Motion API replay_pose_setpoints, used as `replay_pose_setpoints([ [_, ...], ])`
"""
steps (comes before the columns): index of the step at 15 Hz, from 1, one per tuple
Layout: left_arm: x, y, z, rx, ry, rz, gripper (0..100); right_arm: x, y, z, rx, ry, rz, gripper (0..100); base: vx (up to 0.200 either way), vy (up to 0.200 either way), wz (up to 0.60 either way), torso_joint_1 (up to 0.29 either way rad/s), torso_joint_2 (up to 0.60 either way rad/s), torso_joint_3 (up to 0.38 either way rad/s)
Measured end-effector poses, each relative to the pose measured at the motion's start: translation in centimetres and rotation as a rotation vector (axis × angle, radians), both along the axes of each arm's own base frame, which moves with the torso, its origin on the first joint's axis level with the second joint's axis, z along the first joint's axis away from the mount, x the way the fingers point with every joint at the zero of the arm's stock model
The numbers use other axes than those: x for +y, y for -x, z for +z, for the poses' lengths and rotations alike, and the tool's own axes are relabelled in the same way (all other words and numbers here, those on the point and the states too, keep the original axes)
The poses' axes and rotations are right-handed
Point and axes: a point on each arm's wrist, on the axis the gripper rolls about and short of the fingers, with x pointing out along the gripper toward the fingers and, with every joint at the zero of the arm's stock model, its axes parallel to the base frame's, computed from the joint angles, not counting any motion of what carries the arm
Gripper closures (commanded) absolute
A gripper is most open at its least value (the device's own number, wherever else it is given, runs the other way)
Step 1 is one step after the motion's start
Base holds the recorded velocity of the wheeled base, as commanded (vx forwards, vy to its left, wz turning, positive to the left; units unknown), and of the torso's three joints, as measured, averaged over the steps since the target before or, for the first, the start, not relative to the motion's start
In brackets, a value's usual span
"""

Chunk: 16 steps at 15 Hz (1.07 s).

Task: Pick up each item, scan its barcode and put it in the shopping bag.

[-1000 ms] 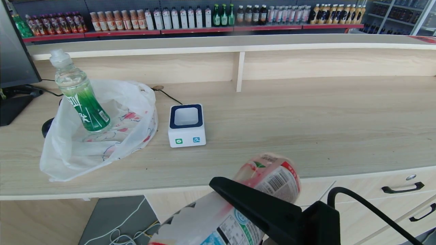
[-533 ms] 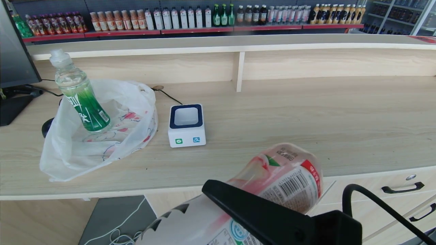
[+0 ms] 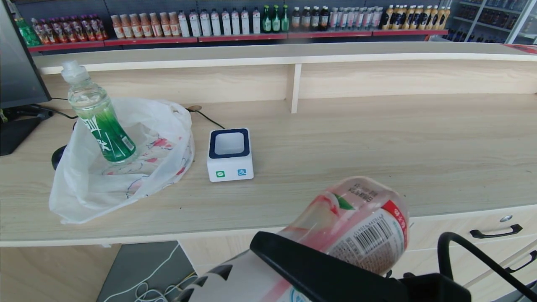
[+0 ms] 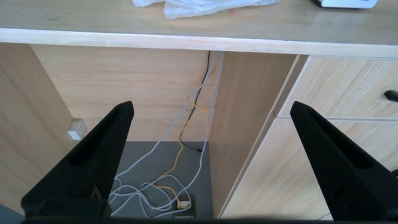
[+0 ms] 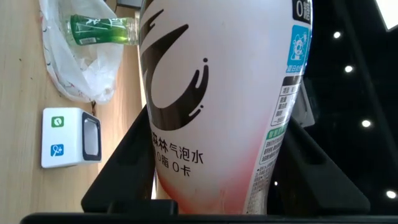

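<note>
Head view places the right gripper (image 5: 221,155) at the near edge of the pale wooden counter (image 3: 377,142). Its black fingers are clamped on either side of a pink-and-white plastic drink bottle (image 3: 356,218), which is held tilted in the air, to the right of and nearer than the white cube scanner with a blue-framed window (image 3: 230,154). The left gripper (image 4: 211,155) hangs before the counter's near face, spread wide and empty.

Step in hand, as judged: scanning.
1. The printed barcode (image 3: 371,235) faces up, whereas the scanner window also faces up, so the bottle probably needs rolling until the code looks down.
2. Carry it left and far, directly above the window, near but apart.
3. Keep the grip firm (smooth label film may slip).

Labels: the bottle bears a peach picture, a red band, a black swirl graphic and dense small print. The scanner front carries one green and one blue square icon.

Left of the scanner lies the crumpled white plastic shopping bag (image 3: 84,188), with a green-labelled clear bottle (image 3: 100,121) leaning in it.
</note>
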Motion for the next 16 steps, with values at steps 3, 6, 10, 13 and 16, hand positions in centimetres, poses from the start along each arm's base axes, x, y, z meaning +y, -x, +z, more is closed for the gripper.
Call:
replay_pose_setpoints([
  [3, 0.0, 0.0, 0.0, 0.0, 0.0, 0.0, 0, -0.01, 0.02, 0.02, 0.0, 0.0, 0.001, 100, 0.0, 0.0, 0.0, 0.0, 0.0, 0.0],
  [6, 0.0, 0.0, 0.0, 0.0, 0.0, 0.0, 0, -0.03, 0.03, 0.04, -0.001, -0.002, 0.001, 100, 0.0, 0.0, 0.0, 0.0, 0.0, 0.0],
  [10, 0.0, 0.0, 0.0, 0.0, 0.0, 0.0, 0, -0.03, 0.02, 0.05, -0.001, -0.002, 0.001, 100, 0.0, 0.0, 0.0, 0.0, 0.0, 0.0],
  [13, 0.0, 0.0, 0.0, 0.0, 0.0, 0.0, 0, -0.03, 0.03, 0.05, 0.0, -0.002, 0.004, 100, 0.0, 0.0, 0.0, 0.0, 0.0, 0.0],
  [16, 0.0, 0.0, 0.0, 0.0, 0.0, 0.0, 0, -0.04, 0.02, 0.05, 0.001, -0.003, 0.004, 100, 0.0, 0.0, 0.0, 0.0, 0.0, 0.0],
])
